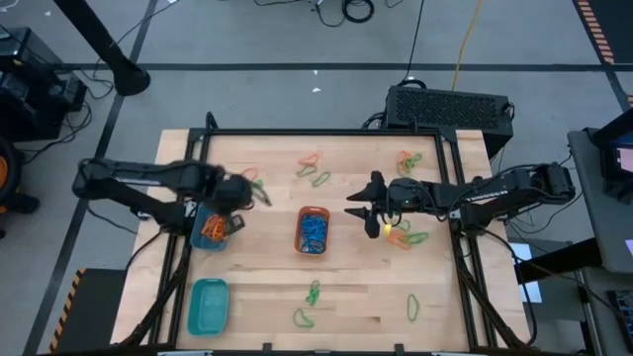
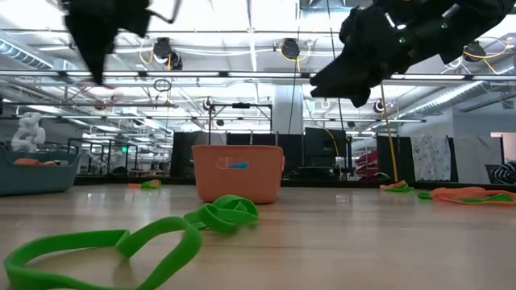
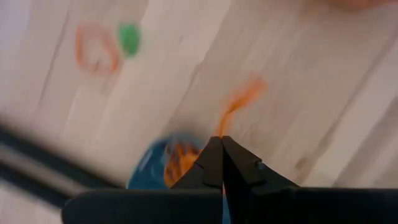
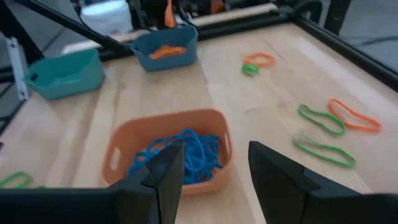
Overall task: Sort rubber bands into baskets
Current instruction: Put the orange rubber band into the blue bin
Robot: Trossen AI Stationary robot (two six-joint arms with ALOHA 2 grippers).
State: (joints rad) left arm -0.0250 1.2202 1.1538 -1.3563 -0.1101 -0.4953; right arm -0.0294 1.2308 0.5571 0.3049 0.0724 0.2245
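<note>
Blues are in the orange basket (image 1: 313, 229), left gripper (image 3: 221, 144) pinching an orange band (image 3: 239, 102) above the round basket (image 1: 210, 228), right gripper (image 4: 211, 163) open, greens (image 1: 314, 293) left.

No text, label, brand or number can be read in any of the views. The baskets, the bands and the counter carry no legible marking.

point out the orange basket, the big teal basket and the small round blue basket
orange basket (image 4: 118, 155): right wrist view, on its near left wall.
large teal basket (image 1: 209, 307): high view, on its floor.
small round blue basket (image 4: 163, 60): right wrist view, on its front wall.
</note>
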